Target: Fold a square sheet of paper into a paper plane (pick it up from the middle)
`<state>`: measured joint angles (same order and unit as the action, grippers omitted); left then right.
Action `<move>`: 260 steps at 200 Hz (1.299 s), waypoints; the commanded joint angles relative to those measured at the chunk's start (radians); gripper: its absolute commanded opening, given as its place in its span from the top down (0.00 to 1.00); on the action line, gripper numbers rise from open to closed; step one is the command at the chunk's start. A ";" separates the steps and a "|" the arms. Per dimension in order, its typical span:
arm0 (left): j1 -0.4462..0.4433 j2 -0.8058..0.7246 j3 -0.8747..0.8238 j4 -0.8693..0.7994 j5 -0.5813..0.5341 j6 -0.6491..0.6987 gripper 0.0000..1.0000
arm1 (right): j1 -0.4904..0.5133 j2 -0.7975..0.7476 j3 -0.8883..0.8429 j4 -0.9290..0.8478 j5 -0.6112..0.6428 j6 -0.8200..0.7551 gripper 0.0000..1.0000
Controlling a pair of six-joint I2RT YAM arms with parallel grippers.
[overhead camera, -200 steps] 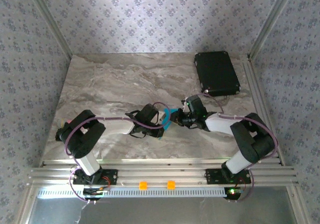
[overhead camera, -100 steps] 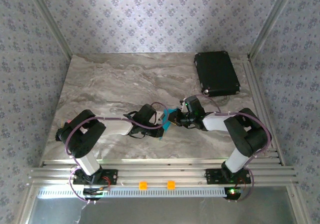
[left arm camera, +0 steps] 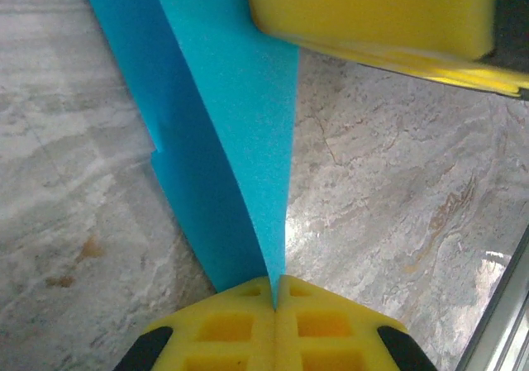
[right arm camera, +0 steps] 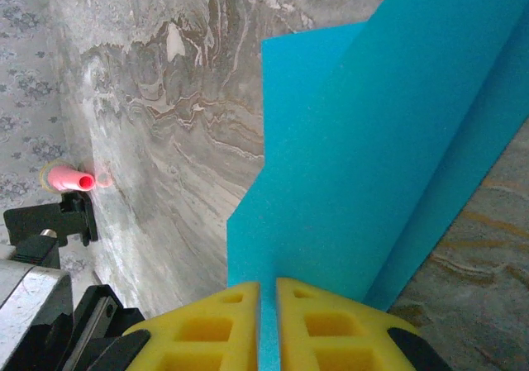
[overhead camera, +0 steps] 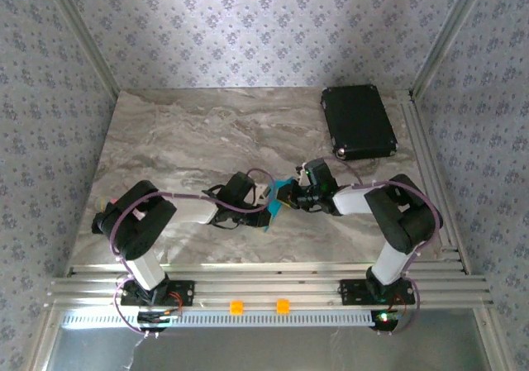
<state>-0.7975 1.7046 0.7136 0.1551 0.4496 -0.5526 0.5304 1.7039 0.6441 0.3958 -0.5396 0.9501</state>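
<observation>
- The patterned grey walls (overhead camera: 248, 24) close in the worktop on three sides.
- The marbled grey worktop (overhead camera: 182, 140) carries everything; a metal rail (overhead camera: 264, 288) runs along its near edge.
- The left arm (overhead camera: 178, 210) and the right arm (overhead camera: 388, 210) both reach inward and low, and their wrists meet near the middle of the worktop, a little toward the near side.
- A black case (overhead camera: 358, 121) lies flat at the far right corner, well apart from the wrists.
- The blue paper (overhead camera: 283, 186) is folded and held up off the worktop between the two wrists. In the left wrist view the blue paper (left arm camera: 223, 98) narrows to a point as it runs down into the fingers. In the right wrist view the blue paper (right arm camera: 372, 164) stands as a folded panel with a crease running up and to the right.
- The left claw (left arm camera: 275, 290) is closed on the narrow tip of the blue paper, its yellow pads pressed together.
- The right claw (right arm camera: 266, 301) is closed on an edge of the blue paper, with a thin blue strip showing between its yellow pads; one of its pads (left arm camera: 372, 16) sits against the top of the paper in the left wrist view.
- Two small orange clips (overhead camera: 236, 307) sit on the front rail.
- A small pink tube (right arm camera: 70, 178) lies by the worktop's edge near the wall.
</observation>
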 commanded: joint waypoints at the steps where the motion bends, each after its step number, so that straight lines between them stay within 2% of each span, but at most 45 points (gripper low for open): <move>1: 0.006 0.034 -0.038 -0.025 -0.007 -0.026 0.95 | -0.006 0.010 0.019 0.014 -0.018 0.007 0.85; 178: 0.026 0.054 -0.088 0.029 -0.012 -0.094 0.99 | -0.006 0.087 0.060 0.026 -0.058 0.003 0.84; 217: 0.028 0.054 -0.091 0.035 -0.010 -0.098 0.98 | 0.007 0.118 0.090 -0.077 -0.018 -0.034 0.84; 260: 0.026 0.025 -0.086 0.020 0.007 -0.091 0.92 | 0.015 0.122 0.094 -0.222 0.068 -0.086 0.86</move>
<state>-0.7738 1.7092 0.6586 0.2707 0.4873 -0.6491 0.5396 1.8030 0.7364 0.3325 -0.5583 0.9180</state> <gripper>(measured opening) 0.064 0.142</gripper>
